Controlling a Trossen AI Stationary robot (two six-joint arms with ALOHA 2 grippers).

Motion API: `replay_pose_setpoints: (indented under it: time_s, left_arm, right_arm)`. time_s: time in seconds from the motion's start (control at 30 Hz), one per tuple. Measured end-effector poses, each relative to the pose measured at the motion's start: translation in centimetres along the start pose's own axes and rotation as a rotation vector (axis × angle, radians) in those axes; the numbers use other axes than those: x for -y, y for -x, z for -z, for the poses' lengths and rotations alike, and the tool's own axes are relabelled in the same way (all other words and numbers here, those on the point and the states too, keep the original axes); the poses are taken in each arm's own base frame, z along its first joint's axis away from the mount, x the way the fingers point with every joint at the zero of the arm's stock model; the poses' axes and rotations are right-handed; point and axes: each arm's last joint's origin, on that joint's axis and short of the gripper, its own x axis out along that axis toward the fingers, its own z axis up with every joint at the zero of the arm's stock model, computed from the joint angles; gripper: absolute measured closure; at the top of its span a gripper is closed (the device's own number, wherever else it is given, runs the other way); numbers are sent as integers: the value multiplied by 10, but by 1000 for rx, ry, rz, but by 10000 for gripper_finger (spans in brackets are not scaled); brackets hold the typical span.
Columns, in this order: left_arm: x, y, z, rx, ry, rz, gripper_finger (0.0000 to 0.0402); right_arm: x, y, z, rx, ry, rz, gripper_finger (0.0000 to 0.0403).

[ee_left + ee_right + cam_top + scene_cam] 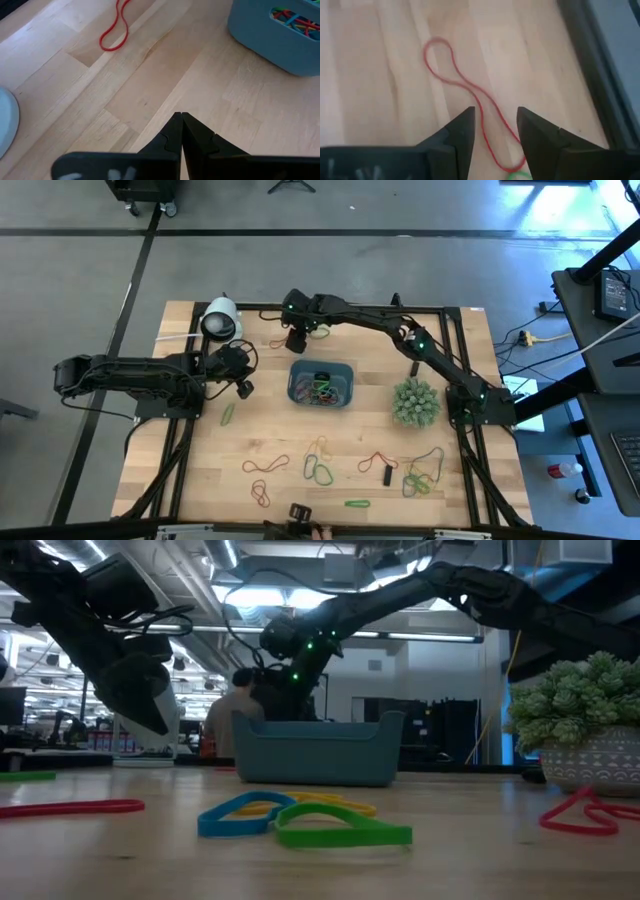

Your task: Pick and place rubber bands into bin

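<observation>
- Bands near the front edge of the worktop (200,480) lie loose: a blue loop (235,818) touching a green loop (340,830) in the low view, with more red, green and yellow rubber bands (318,470) scattered across the near half in the high view. None of these is being worked just now.
- Mid-worktop sits the bin (321,384), a shallow blue-teal tray that already holds a tangle of coloured bands; a spiky green plant (416,402) stands to its right.
- Left gripper (243,388) hovers just to the left of the bin, fingers pressed together and holding nothing; a short green band (227,415) lies near it.
- Beyond the bin, the right gripper (495,127) hangs over a thin red band (470,100) near the far edge, jaws partly open and empty, one finger on either side of the strands.
- For a clean pick, I judge it should drop straight down until the fingertips meet the wood, close on the two strands running between them, and lift slowly so the floppy loop does not slip out.
- A green band (520,176) lies touching the red one's end; keeping the pinch on the middle of the red loop should avoid dragging it along.
- Carry over the bin's rim before letting go.
</observation>
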Motion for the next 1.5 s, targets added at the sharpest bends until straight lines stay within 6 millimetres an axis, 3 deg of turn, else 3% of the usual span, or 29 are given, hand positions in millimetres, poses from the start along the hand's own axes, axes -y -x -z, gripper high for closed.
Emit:
replay_pose_setpoints:
  time_s: [0.23,0.4,0.57,0.77,0.97,1.1,1.3,1.5]
  left_arm:
    - [0,0,0,-1,10,1,400]
    - [0,0,-2,20,22,-1,398]
    - [1,0,-4,40,18,6,391]
    - [2,0,-7,77,14,17,389]
    - [5,3,-17,141,-51,56,378]
    - [6,6,-23,160,-88,58,347]
    - [8,2,-33,192,-114,0,275]
    - [9,-18,-58,154,-91,-71,217]
  right_arm:
    - [-12,2,5,-72,-208,-23,259]
    - [-19,10,9,-136,-198,-29,280]
    - [-26,42,-5,-74,-134,-12,315]
    - [-29,82,-13,-52,-99,5,391]
    - [-41,120,-2,-39,-105,-2,391]
    - [-51,147,25,58,-149,-12,399]
    - [-63,193,95,276,-276,6,395]
    - [-76,215,161,474,-361,-29,400]
